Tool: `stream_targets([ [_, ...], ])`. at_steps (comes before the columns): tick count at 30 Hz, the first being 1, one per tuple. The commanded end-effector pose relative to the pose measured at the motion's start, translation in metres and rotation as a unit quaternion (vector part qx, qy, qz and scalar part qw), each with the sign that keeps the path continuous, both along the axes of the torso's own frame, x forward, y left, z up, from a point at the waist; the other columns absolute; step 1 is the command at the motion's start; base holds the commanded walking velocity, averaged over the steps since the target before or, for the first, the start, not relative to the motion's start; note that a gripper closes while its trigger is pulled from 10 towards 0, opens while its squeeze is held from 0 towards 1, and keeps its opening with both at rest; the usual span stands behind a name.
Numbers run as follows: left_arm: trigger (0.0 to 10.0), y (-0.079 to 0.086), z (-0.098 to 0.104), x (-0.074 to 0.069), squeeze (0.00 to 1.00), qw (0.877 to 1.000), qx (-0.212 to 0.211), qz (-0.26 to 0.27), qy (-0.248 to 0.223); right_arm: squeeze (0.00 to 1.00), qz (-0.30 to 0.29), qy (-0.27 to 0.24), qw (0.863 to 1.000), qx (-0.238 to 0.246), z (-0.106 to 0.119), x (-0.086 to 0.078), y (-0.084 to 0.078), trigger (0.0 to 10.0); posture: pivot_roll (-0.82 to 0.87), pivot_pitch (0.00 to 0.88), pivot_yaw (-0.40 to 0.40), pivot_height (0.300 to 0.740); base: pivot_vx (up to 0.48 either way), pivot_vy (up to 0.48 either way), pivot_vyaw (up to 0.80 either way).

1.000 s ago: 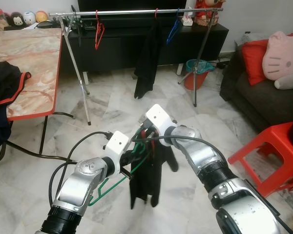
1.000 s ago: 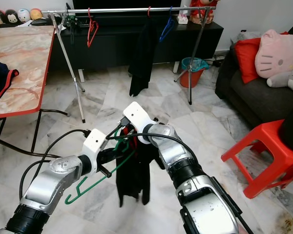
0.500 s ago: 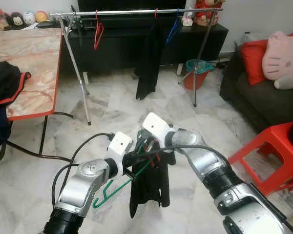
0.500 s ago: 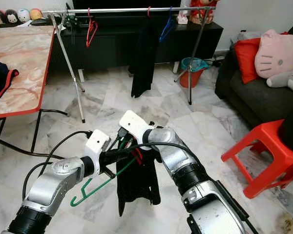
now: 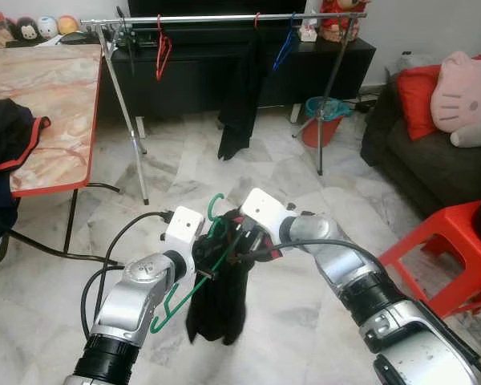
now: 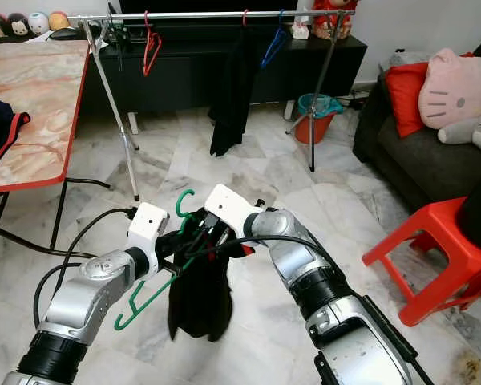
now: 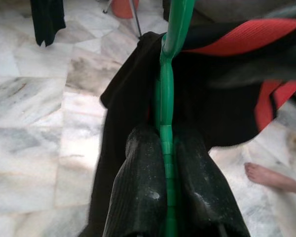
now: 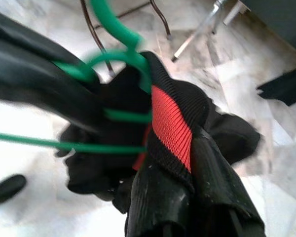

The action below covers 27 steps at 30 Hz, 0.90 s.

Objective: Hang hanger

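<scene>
A green hanger (image 5: pixel 194 282) is held low in front of me, its hook (image 5: pixel 214 202) pointing up. My left gripper (image 5: pixel 211 258) is shut on the hanger's bar (image 7: pixel 166 143). A black garment with a red collar band (image 8: pixel 170 126) drapes over the hanger and hangs down (image 5: pixel 219 305). My right gripper (image 5: pixel 239 241) is shut on that red-banded collar, right beside the hanger's neck. Far ahead stands a metal clothes rail (image 5: pixel 224 18) with a red hanger (image 5: pixel 162 48), a blue hanger (image 5: pixel 286 44) and a hung black garment (image 5: pixel 240 104).
A marble-topped table with a red edge (image 5: pixel 56 104) carries dark clothing (image 5: pixel 8 132) at the left. A red plastic stool (image 5: pixel 453 241) and a dark sofa with a pink cushion (image 5: pixel 463 92) stand at the right. A bare foot (image 7: pixel 271 177) rests on the marble floor.
The left gripper moved slightly left with the hanger and garment. The hanger turned so its hook now points up, and the garment has bunched closer around it.
</scene>
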<state>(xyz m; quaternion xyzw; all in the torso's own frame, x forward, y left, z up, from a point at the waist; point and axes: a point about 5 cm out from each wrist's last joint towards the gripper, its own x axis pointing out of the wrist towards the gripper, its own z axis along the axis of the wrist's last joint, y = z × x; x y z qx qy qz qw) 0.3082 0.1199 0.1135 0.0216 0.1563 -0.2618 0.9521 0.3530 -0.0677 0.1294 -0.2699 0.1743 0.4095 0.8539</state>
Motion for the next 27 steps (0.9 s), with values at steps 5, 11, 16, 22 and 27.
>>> stream_targets([
  [5, 10.0, -0.017, 0.008, -0.008, 0.00, 0.996, -0.053, -0.069, -0.008, 0.00, 0.050, -0.020, 0.998, 0.019, 0.010, -0.006, 0.014, 10.0, 0.06, 0.044, -0.110, 0.740, 0.000, 0.000, 0.00],
  [11, 10.0, -0.019, 0.005, -0.012, 0.00, 0.995, -0.049, -0.082, -0.007, 0.00, 0.063, -0.014, 0.998, 0.021, 0.012, -0.008, 0.015, 10.0, 0.06, 0.044, -0.112, 0.740, 0.000, 0.000, 0.00],
  [16, 10.0, -0.022, 0.005, -0.011, 0.00, 0.994, -0.059, -0.086, -0.006, 0.00, 0.106, -0.005, 0.994, 0.029, 0.014, -0.017, 0.020, 10.0, 0.06, 0.044, -0.113, 0.740, 0.000, 0.000, 0.00],
  [22, 10.0, -0.023, 0.003, -0.009, 0.00, 0.995, -0.058, -0.078, -0.005, 0.00, 0.154, 0.005, 0.988, 0.026, 0.017, -0.027, 0.024, 10.0, 0.06, 0.044, -0.113, 0.740, 0.000, 0.000, 0.00],
  [27, 10.0, -0.022, 0.003, -0.007, 0.00, 0.996, -0.058, -0.068, -0.009, 0.00, 0.153, 0.007, 0.988, 0.011, 0.014, -0.028, 0.020, 10.0, 0.06, 0.045, -0.112, 0.740, 0.000, 0.000, 0.00],
])
